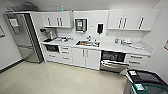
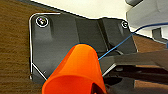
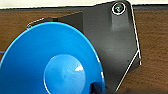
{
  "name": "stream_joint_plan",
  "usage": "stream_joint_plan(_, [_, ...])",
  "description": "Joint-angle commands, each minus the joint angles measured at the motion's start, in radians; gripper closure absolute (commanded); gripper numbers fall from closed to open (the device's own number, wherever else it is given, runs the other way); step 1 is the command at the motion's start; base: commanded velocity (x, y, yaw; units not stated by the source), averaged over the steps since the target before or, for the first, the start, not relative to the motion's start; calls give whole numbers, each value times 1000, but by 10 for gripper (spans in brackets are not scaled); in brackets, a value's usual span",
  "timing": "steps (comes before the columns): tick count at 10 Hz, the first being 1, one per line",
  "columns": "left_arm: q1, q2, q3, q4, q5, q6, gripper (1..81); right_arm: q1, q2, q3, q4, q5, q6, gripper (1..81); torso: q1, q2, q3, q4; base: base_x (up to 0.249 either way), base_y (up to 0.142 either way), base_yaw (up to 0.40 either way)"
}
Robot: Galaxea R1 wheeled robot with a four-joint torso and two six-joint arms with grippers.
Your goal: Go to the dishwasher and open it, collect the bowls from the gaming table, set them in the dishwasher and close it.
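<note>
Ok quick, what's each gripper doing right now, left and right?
Left: an orange cup sits close at the wrist; fingers can't be told.
Right: a blue bowl sits close at the wrist; fingers can't be told.

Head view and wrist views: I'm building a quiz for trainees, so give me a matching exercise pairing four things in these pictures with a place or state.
Things:
1. steel-fronted built-in dishwasher
2. bright blue round bowl
3. orange cone-shaped item
4. tall steel refrigerator

Places or states:
A. large in the left wrist view
B. at the far left end of the kitchen counter run
C. door open, dark racks showing
D. large in the right wrist view

Pairs: 1-C, 2-D, 3-A, 4-B
</note>
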Motion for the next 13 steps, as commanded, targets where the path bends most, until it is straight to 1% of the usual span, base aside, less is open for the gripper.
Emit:
stream_joint_plan(1, [-37, -10, 2, 1, 34, -6, 811, 41, 33, 31, -30, 4, -9, 811, 0, 0, 0, 0, 168, 0, 0])
stream_joint_plan(13, [-37, -10, 2, 1, 34, -4, 811, 38, 28, 31, -28, 6, -8, 811, 0, 0, 0, 0, 168, 0, 0])
